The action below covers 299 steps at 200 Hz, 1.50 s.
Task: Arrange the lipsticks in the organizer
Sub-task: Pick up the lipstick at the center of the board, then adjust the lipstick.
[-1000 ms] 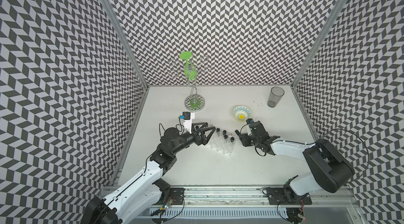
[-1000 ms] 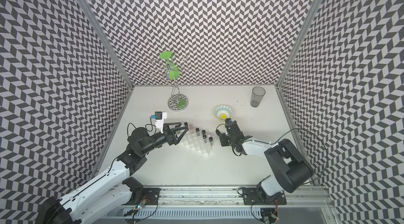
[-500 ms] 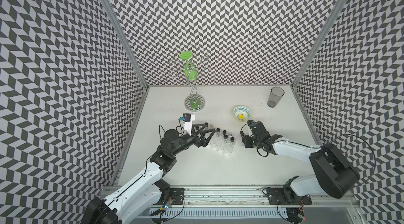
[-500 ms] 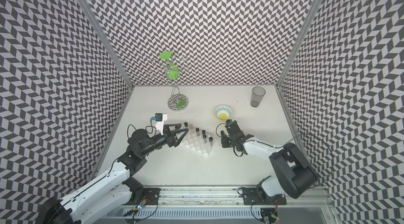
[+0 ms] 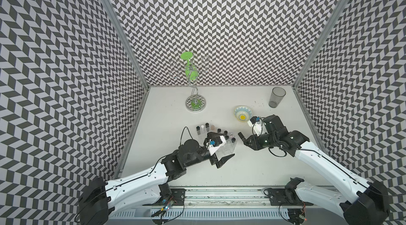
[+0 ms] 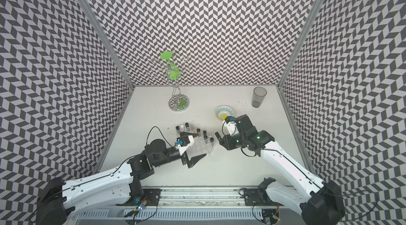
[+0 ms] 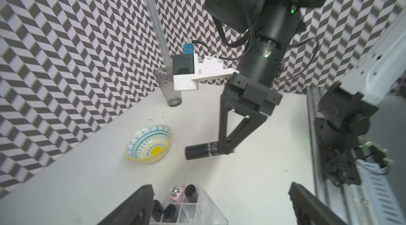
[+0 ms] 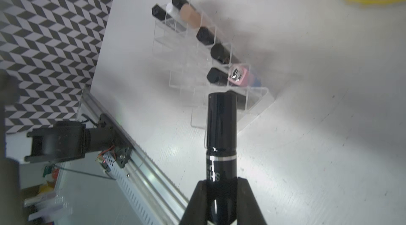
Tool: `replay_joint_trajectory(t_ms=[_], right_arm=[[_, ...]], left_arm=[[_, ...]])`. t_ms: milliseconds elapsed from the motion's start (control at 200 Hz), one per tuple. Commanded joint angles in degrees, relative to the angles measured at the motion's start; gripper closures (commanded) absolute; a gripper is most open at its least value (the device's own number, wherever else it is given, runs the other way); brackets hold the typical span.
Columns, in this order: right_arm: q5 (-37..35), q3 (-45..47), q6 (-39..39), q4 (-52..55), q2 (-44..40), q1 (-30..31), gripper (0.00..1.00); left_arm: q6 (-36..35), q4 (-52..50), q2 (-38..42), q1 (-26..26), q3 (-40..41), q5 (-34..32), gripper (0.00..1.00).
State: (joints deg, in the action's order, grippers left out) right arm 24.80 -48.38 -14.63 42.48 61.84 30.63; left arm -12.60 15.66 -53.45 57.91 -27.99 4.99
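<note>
The white table [image 5: 263,169] is carrying everything, and both arms are reaching in from its near edge. The clear stepped organizer [image 8: 189,43] is sitting near the middle of it. The left gripper [image 5: 228,146] is hanging at the organizer's near side with its jaws spread wide and nothing between them. One finger is hanging over the cells and the other is standing clear of the rack's front edge. It is not touching the acrylic.

To the right, between the organizer and the patterned bowl [image 5: 242,113], the right gripper [image 7: 224,148] is pinching a black lipstick [image 8: 222,129]. Its jaws are closed narrowly on the banded base end. The tube is sticking out past the fingertips, with its cap end pointing at the organizer's lowest corner cells, near the rack but apart from it.

Other lipsticks are standing upright in the cells: a beige one [image 8: 191,16], a pink one [image 8: 238,74] and several black ones.
</note>
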Motion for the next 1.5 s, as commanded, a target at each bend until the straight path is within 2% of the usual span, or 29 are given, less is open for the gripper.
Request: replay_joint_trajectory(t_ms=[0,175,300,381,466,646,786,886,1152,1257,1327,1452,1492], right_arm=[[6.5,-2.4,4.0,8.0,-0.4,0.3,0.84],[10.8,-1.5,6.4,9.9,-0.1,0.3,0.84],[13.5,-0.9,7.0,9.5,0.0,0.3,0.84],[11.9,-0.9,6.9,9.3,0.2,0.3,0.84],[13.8,-0.7,7.4,8.5,0.8,0.4,0.84],[16.2,-0.9,8.2,7.2,3.3,0.5,0.84],[16.1,-1.8,8.6,7.0,5.2,0.7,0.84],[18.0,-1.9,8.9,6.3,6.2,0.7,0.84],[22.1,-2.2,9.7,5.0,8.9,1.0,0.84],[24.7,-2.2,10.1,4.5,9.2,1.0,0.84],[23.9,-2.1,9.7,4.3,9.4,0.9,0.84],[24.2,-1.7,9.8,4.2,9.9,1.0,0.84],[24.5,-1.8,9.7,4.1,9.9,0.9,0.84]], left_arm=[[-12.5,-1.9,-3.2,1.6,-2.3,-9.0,0.0],[-16.5,-1.7,-17.6,9.5,-6.7,-24.8,0.01],[-19.7,4.0,-23.3,11.6,-6.1,-30.2,0.01],[-20.8,8.0,-21.9,11.7,-3.6,-27.5,0.0],[-21.3,9.5,-19.9,11.8,-2.4,-23.0,0.0],[-23.5,12.3,-21.5,13.2,-2.9,-19.8,0.01],[-24.3,11.8,-23.5,13.6,-3.8,-18.6,0.07],[-24.6,11.4,-23.1,13.6,-3.8,-16.1,0.18],[-24.5,10.6,-24.9,13.5,-4.4,-14.5,0.19],[-24.6,10.5,-25.0,13.5,-4.4,-14.1,0.3],[-24.5,9.8,-24.9,13.5,-4.9,-13.2,0.36],[-24.1,8.8,-24.4,13.5,-5.2,-12.3,0.37],[-24.1,8.6,-24.3,13.5,-5.2,-12.2,0.46]])
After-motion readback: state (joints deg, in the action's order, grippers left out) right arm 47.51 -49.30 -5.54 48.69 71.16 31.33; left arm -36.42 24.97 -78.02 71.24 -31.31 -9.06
